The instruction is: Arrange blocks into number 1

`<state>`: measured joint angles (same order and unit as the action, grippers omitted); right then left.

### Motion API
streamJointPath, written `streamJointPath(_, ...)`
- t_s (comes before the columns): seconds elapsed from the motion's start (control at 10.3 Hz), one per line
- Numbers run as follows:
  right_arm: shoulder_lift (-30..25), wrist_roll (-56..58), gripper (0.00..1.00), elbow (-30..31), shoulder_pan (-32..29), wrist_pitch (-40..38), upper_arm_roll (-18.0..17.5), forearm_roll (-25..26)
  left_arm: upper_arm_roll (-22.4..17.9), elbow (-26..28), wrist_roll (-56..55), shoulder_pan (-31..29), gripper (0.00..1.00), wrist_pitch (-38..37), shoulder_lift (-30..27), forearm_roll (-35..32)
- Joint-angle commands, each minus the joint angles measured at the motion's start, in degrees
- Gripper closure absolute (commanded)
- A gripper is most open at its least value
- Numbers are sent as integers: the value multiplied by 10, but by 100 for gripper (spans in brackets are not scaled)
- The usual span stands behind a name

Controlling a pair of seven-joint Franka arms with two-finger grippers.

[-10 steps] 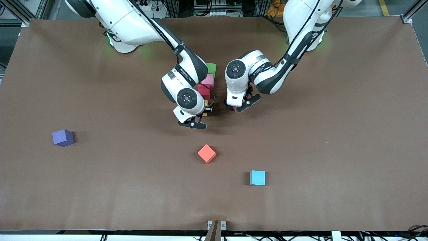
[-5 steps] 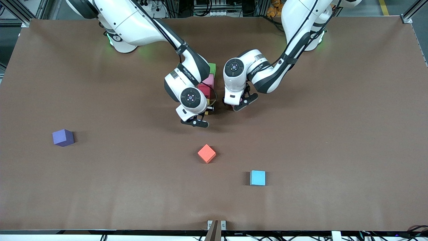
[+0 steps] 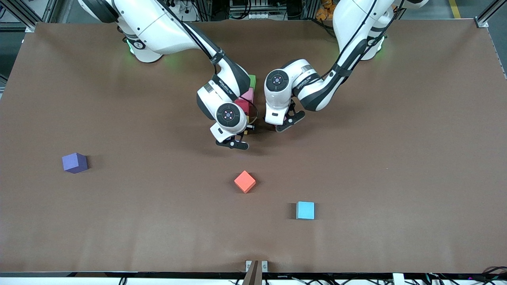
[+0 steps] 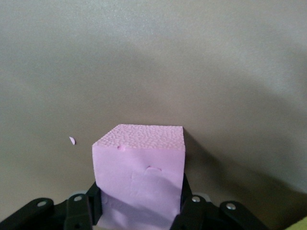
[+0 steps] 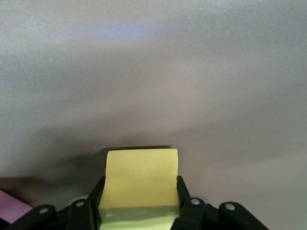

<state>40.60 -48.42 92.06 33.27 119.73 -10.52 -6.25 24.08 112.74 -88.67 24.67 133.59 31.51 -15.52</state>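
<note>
My left end effector grips a pink block, my right end effector a yellow block, both low beside the column. Bumping it could wreck the line.

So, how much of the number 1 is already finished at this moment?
Done: green block, pink block and red block lie in a column. In hand: right gripper clamps the yellow block, left gripper a second pink block. Left: placing both.
</note>
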Motion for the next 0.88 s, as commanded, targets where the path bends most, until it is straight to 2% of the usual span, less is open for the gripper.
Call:
streamJointPath(0.0, 6, -9, 100, -7, 7, -10, 1, 6, 2, -10, 30, -4, 100, 3, -3, 2)
streamJointPath(0.29, 6, -7, 100, -1, 7, -7, -1, 7, 1, -16, 42, -6, 100, 2, -3, 1)
streamJointPath(0.39, 6, -7, 60, -1, 8, -6, -1, 7, 1, -16, 42, -6, 100, 2, -4, 0)
streamJointPath(0.49, 6, -7, 1, -1, 7, -6, -1, 8, 1, -16, 49, -7, 100, 1, -5, 0)
streamJointPath(0.78, 0, -7, 0, -7, 0, -9, -1, 6, 1, -16, 53, -8, 100, 0, -6, 0)
